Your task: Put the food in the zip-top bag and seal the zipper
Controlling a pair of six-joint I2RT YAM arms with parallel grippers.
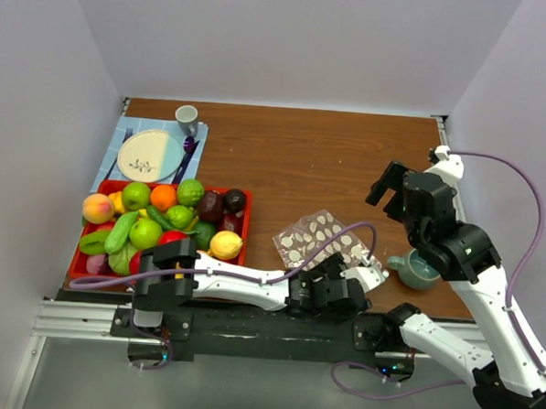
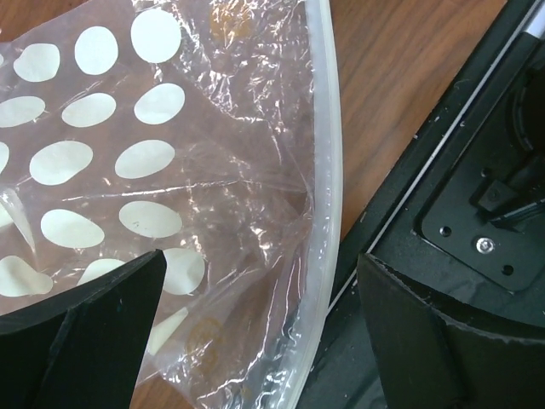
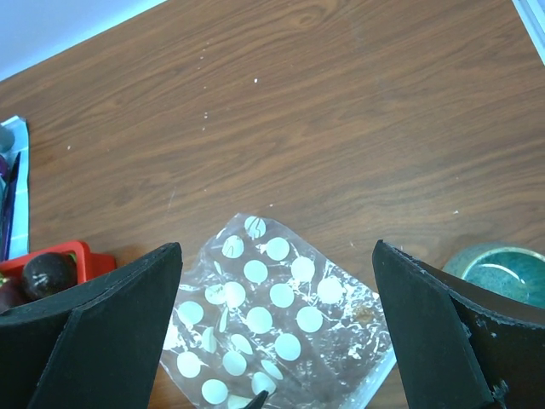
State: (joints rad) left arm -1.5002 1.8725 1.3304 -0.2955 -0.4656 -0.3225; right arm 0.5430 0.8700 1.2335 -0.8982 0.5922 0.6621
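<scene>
At the near edge of the wooden table (image 1: pixel 303 160), the left gripper (image 2: pixel 260 260) sits low over the near corner of the clear zip-top bag (image 2: pixel 128 153) with white dots. Its two black fingers (image 2: pixel 85 332) are spread wide and grasp nothing. In the left wrist view, the pale zipper (image 2: pixel 332 170) curves down through the gap between them. The dotted plastic reaches away under the left finger, and a black rail lies by the other. Whether a finger touches the plastic cannot be told.

The bag lies flat and crumpled near the middle of the table's near edge, with a teal mug (image 1: pixel 414 270) just to its right. To its left, a little apart, a red tray (image 1: pixel 247 231) holds the food (image 1: pixel 162 222), well away from both grippers.

Farther back on the right, the right gripper (image 3: pixel 277 247) hangs above the table. Its fingers (image 3: pixel 102 324) are also wide apart and hold nothing, and the bag shows well below, between them.

At the far left are a plate (image 1: pixel 147 154) and a cup (image 1: pixel 187 119) on a blue mat.
</scene>
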